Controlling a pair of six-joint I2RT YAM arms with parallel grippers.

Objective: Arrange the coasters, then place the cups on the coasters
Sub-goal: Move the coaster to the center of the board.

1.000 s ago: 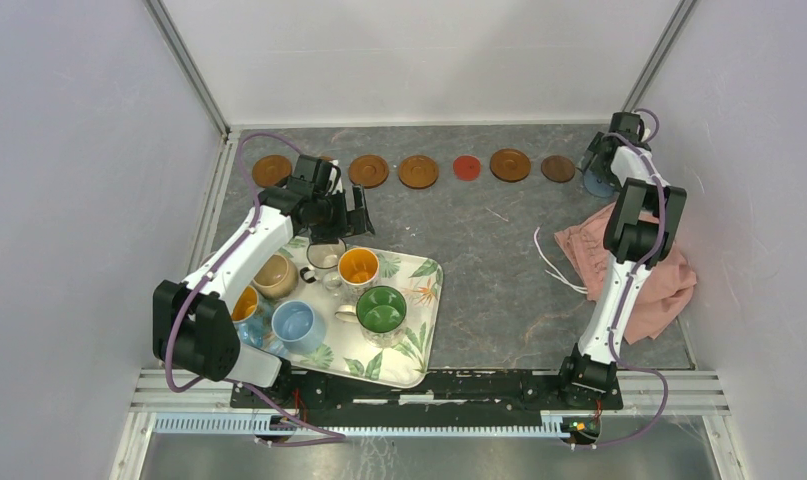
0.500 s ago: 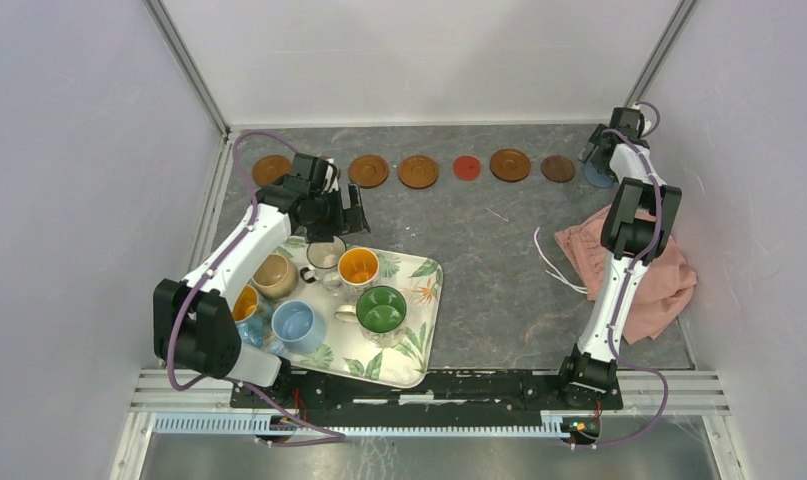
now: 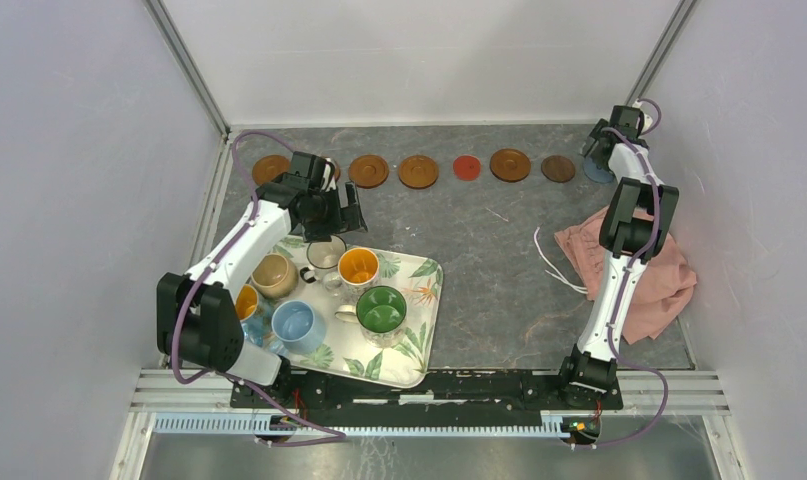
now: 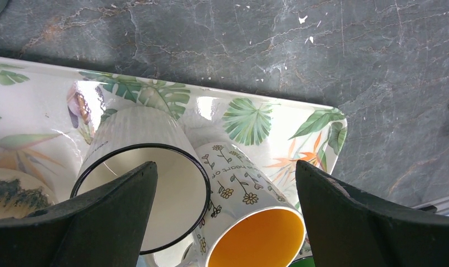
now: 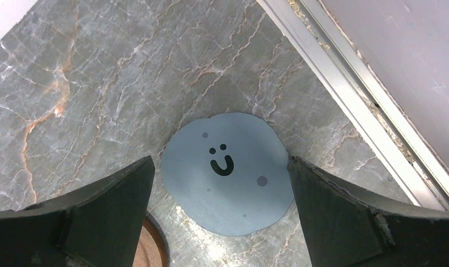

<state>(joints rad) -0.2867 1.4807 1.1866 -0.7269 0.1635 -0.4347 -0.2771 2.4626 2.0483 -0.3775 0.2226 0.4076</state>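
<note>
Your right gripper [image 5: 220, 160] has pulled back toward the far right corner, so the grey-blue round flat coaster with the smiley face [image 5: 233, 194] shows more in the overhead view now. Its jaws look a hair wider too. Your left gripper [image 4: 226, 164] has drifted a touch left and away by the cream ribbed cup with the dark rim [image 4: 133, 130], shoulder shifting slightly with it.
</note>
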